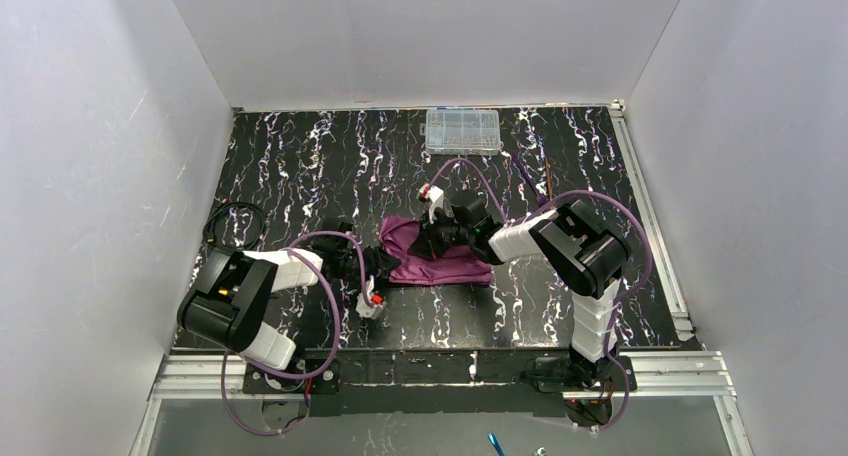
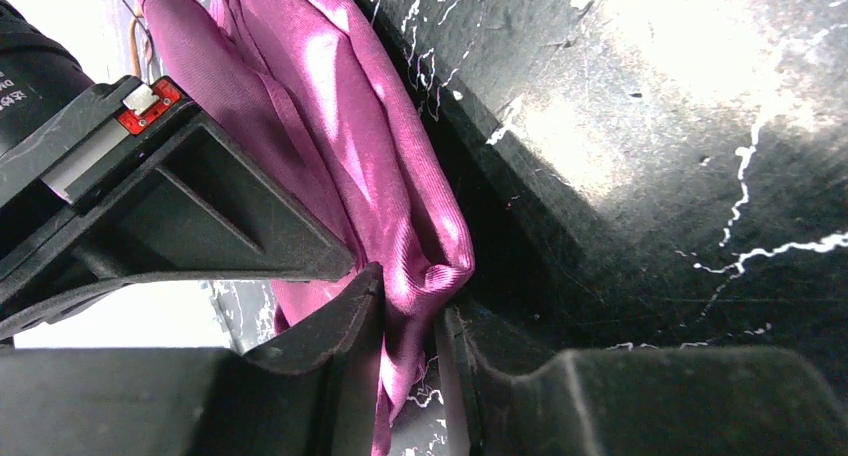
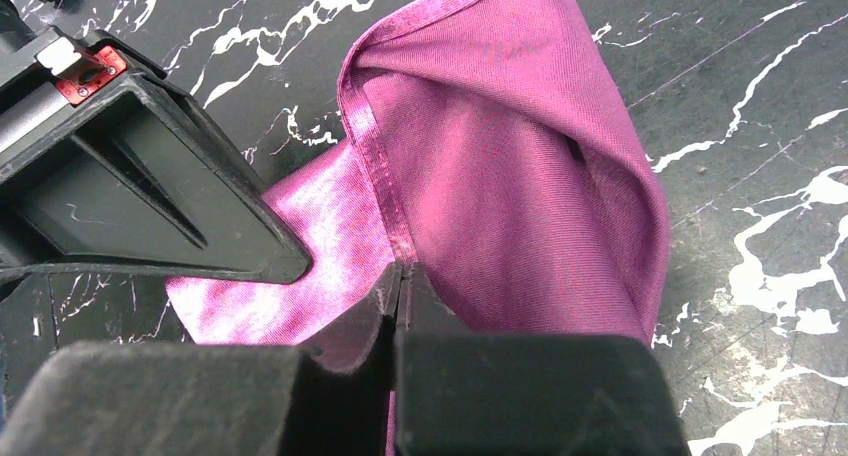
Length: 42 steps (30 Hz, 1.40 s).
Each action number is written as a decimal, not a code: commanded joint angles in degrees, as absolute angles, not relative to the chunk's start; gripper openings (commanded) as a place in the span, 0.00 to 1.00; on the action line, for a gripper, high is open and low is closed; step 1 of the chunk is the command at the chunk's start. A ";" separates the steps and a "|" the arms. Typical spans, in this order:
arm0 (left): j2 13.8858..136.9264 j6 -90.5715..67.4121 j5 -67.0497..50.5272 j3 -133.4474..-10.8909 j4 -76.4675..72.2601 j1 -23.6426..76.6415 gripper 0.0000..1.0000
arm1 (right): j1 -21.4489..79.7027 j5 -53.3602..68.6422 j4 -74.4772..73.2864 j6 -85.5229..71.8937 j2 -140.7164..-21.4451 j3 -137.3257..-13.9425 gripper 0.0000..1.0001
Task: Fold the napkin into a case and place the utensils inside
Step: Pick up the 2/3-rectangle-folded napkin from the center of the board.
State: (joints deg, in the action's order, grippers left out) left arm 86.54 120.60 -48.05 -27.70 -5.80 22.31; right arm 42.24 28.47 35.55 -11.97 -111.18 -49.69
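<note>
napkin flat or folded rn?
Folded, partly: the napkin lies doubled over on itself with a hemmed flap turned back, bunched, not yet a neat case.

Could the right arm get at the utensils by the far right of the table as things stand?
Probably not yet: the right gripper is shut on the napkin. The utensils lie apart beside that arm with their near ends under it and its cable, so it would have to let go and move back first.

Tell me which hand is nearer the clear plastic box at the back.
Right. The right hand sits at the napkin's back edge, below the clear plastic box; the left hand is at the napkin's left end, nearer the robot.
</note>
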 commanded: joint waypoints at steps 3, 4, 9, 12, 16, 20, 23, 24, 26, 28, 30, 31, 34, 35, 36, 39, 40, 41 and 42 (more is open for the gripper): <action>88.03 132.66 -47.07 -25.54 -2.63 22.75 0.20 | 42.28 27.47 36.01 -12.12 -112.21 -47.43 0.02; 87.94 131.92 -47.20 -25.68 -2.76 22.96 0.19 | 42.28 27.21 36.17 -12.19 -112.05 -47.26 0.02; 86.84 127.08 -47.64 -26.61 -3.08 23.77 0.12 | 42.35 26.47 36.92 -12.36 -111.41 -46.29 0.01; 85.64 121.77 -47.07 -27.46 -2.45 24.67 0.08 | 42.45 26.22 38.18 -12.28 -110.98 -45.66 0.01; 83.90 114.82 -46.06 -30.10 4.34 26.23 0.00 | 42.69 26.52 39.36 -11.61 -110.51 -45.57 0.07; 84.01 105.02 -43.92 -33.99 10.14 27.55 0.00 | 42.97 27.11 40.74 -10.36 -110.02 -45.08 0.15; 84.65 100.93 -43.30 -36.81 14.55 27.69 0.00 | 43.15 26.74 42.86 -8.96 -108.58 -43.47 0.24; 84.73 100.18 -43.27 -37.57 16.17 27.69 0.00 | 43.18 26.27 43.29 -8.29 -107.78 -42.94 0.25; 84.98 98.29 -43.24 -38.75 18.41 27.69 0.00 | 43.17 25.25 43.56 -6.74 -106.06 -42.03 0.29; 85.56 95.95 -43.12 -39.86 20.14 27.69 0.00 | 43.08 24.60 43.57 -4.91 -103.70 -41.29 0.33; 86.00 94.62 -43.01 -41.04 22.06 27.69 0.00 | 43.00 23.96 43.23 -2.93 -100.37 -40.28 0.37; 86.12 94.35 -42.98 -41.28 22.79 27.67 0.00 | 42.86 23.69 42.81 -1.99 -98.87 -39.80 0.39; 85.87 94.27 -43.02 -40.86 23.51 27.69 0.00 | 42.56 23.34 40.37 -0.18 -94.78 -38.70 0.42; 85.85 93.91 -43.06 -40.70 23.45 27.69 0.00 | 42.54 23.37 40.02 -0.18 -93.42 -38.15 0.42; 85.87 93.30 -43.09 -40.81 23.33 27.69 0.00 | 42.62 23.66 40.36 -0.18 -92.22 -37.30 0.43; 85.87 90.99 -43.15 -41.11 22.65 27.69 0.00 | 43.39 23.47 41.99 -0.18 -88.89 -33.93 0.44; 85.86 90.61 -43.17 -41.20 22.42 27.69 0.00 | 44.12 22.83 42.26 1.10 -87.95 -32.92 0.45; 85.89 90.45 -43.20 -41.12 22.18 27.69 0.00 | 45.11 21.96 42.23 2.08 -87.21 -31.71 0.46; 85.87 89.96 -43.13 -41.05 21.70 27.69 0.00 | 46.08 20.87 42.04 3.05 -86.63 -31.10 0.46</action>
